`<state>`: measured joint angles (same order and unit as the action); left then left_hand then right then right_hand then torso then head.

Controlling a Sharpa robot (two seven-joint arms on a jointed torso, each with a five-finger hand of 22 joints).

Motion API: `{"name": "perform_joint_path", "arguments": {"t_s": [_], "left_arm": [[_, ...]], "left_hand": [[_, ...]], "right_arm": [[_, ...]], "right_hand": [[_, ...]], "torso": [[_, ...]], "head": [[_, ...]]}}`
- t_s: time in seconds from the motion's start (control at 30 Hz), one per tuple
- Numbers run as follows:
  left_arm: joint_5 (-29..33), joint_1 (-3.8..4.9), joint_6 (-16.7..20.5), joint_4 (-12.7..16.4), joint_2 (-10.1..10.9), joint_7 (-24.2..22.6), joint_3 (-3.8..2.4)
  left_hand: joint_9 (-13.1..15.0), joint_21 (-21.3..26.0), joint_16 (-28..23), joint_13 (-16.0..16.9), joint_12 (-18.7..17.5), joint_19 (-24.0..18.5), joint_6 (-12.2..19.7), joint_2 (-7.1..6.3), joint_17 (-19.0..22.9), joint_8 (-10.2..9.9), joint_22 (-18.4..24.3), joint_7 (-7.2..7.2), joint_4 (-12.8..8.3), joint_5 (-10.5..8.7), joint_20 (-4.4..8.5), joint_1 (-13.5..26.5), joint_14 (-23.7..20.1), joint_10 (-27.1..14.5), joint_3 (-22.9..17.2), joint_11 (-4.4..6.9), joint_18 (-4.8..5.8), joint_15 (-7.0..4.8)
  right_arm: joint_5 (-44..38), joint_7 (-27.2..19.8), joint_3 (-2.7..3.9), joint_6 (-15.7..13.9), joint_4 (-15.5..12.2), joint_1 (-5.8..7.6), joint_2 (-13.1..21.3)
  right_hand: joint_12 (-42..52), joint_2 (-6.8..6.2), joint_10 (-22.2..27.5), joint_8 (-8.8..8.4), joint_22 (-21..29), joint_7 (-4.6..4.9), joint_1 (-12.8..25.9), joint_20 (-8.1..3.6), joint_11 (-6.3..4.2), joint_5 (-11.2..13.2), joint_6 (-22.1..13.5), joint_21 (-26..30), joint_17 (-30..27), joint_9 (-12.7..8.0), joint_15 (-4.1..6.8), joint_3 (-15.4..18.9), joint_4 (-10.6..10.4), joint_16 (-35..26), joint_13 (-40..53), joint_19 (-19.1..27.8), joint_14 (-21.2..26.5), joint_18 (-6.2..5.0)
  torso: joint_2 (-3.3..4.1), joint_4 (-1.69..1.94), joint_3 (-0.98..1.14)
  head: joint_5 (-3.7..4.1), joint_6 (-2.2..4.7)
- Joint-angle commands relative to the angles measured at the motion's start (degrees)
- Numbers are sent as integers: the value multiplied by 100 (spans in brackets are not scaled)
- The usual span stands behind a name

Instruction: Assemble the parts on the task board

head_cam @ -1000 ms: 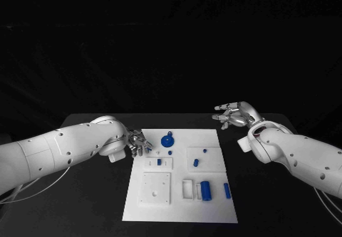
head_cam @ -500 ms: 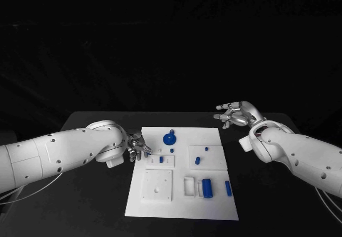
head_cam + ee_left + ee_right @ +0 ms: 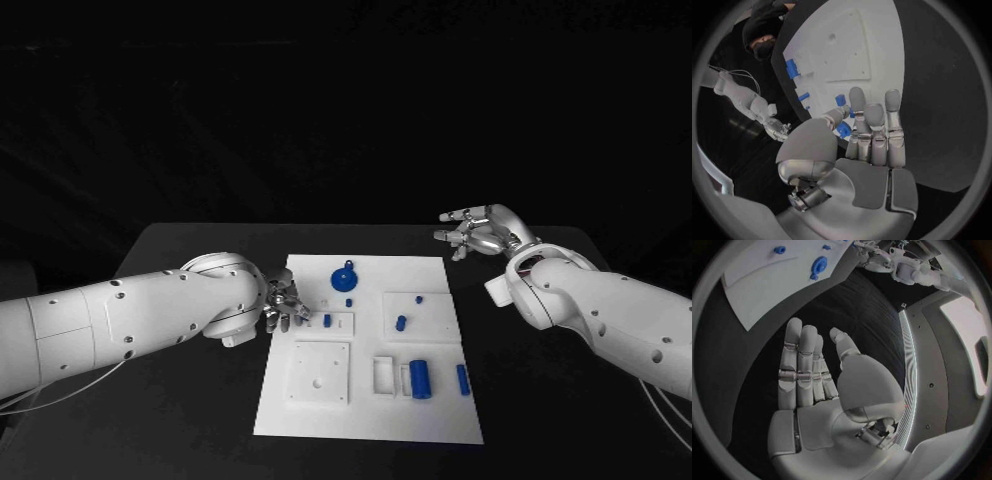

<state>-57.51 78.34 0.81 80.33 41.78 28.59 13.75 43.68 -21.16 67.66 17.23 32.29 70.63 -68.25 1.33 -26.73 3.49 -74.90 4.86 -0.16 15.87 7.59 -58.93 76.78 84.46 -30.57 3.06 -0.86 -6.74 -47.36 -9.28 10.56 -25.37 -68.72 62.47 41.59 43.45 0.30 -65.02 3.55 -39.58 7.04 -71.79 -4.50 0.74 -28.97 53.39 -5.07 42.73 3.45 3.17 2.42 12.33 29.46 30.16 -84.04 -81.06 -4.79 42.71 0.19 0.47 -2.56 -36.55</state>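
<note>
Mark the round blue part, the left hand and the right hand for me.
round blue part (image 3: 342,281): head view, centre of the disc.
left hand (image 3: 283,304): head view, middle of the hand.
right hand (image 3: 475,232): head view, middle of the hand.

Two glossy white arms with rounded shells dotted by small dark screw holes, thin pale cables trailing under the left arm, silver segmented left hand and right hand, grey palm pads

A white task board on a black table, dotted with small blue parts — one round blue piece — flanked by white arms ending in silver hands.
</note>
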Motion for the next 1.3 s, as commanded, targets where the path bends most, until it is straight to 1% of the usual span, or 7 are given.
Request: {"name": "perform_joint_path", "arguments": {"t_s": [0.03, 0.2, 0.43, 0.63, 0.73, 1.17, 1.3], "left_arm": [[-156, -28, 103, -2, -45, 35, 1], [-167, -54, 101, -41, -102, 49, 2], [-215, -76, 68, -94, -148, 81, 2], [-246, -84, 44, -112, -169, 112, 2], [-263, -86, 17, -127, -178, 131, 2], [-283, -107, -2, -161, -226, 194, 1], [-276, -114, 35, -150, -228, 190, 1]], "left_hand": [[97, -38, 7, 8, 68, 44, -741, -4, -31, 39, -118, -609, -235, 1, 1, -65, 45, 226, -279, 91, 64, -4], [610, -94, 34, 22, 130, 33, -699, -6, -85, 48, -117, -624, -190, -3, 6, -52, 45, 230, -283, 101, 64, -14], [1511, -181, 103, 68, 219, 24, -618, -31, -113, 40, -117, -653, -98, -7, 31, -37, 48, 224, -354, 119, 80, -32], [2010, -243, 166, 113, 292, 20, -598, -57, -130, 45, -118, -673, -45, -1, 46, -26, 49, 220, -414, 133, 86, -47], [2232, -293, 228, 143, 353, 15, -606, -73, -157, 39, -119, -685, -48, 15, 53, -7, 41, 217, -448, 143, 86, -54], [2229, -316, 238, 151, 370, 13, -601, -43, -157, 32, -117, -684, -40, -36, 54, -4, 53, 220, -455, 145, 85, -56], [2093, -325, 226, 148, 362, 10, -585, -44, -148, 28, -115, -674, -39, -75, 52, -22, 56, 220, -442, 139, 85, -53]], "right_arm": [[22, -42, 2, 79, -9, -5, -3], [22, -44, 2, 78, -10, -5, -3], [23, -46, 2, 81, -13, -6, -3], [25, -47, 2, 82, -12, -6, -4], [26, -48, 2, 83, -13, -6, -3], [29, -52, 2, 83, -16, -9, 0], [31, -52, 2, 84, -17, -10, 4]], "right_hand": [[3, -1, 41, -19, 5, 17, 63, 37, -11, -30, -42, -30, -2, -6, -12, -39, -1, -32, -6, -12, -4, 36], [3, -1, 41, -19, 5, 17, 63, 37, -11, -30, -42, -30, -2, -6, -12, -39, -1, -32, -6, -12, -4, 36], [3, -1, 41, -19, 5, 17, 63, 37, -11, -30, -42, -30, -2, -6, -12, -39, -1, -32, -6, -12, -4, 36], [3, -1, 41, -19, 5, 17, 63, 37, -11, -30, -42, -30, -2, -6, -12, -39, -1, -32, -6, -12, -4, 36], [3, 2, 41, -18, 8, 17, 78, 37, -11, -42, -40, -31, -2, -5, -11, -54, 2, -32, -6, -11, -6, 36], [3, 2, 41, -18, 8, 17, 78, 37, -11, -42, -40, -31, -2, -5, -11, -54, 2, -32, -6, -11, -6, 36], [3, 2, 41, -18, 9, 17, 81, 37, -11, -44, -40, -32, -2, -5, -11, -56, 1, -32, -5, -11, -5, 36]], "torso": [[5, -4, 4], [-1, -2, 4], [-2, 1, 6], [-1, 0, 2], [-1, -1, 5], [-2, -1, 3], [-2, 1, 6]], "head": [[18, -15], [28, -24], [39, -32], [44, -33], [42, -35], [68, -35], [77, -33]]}}
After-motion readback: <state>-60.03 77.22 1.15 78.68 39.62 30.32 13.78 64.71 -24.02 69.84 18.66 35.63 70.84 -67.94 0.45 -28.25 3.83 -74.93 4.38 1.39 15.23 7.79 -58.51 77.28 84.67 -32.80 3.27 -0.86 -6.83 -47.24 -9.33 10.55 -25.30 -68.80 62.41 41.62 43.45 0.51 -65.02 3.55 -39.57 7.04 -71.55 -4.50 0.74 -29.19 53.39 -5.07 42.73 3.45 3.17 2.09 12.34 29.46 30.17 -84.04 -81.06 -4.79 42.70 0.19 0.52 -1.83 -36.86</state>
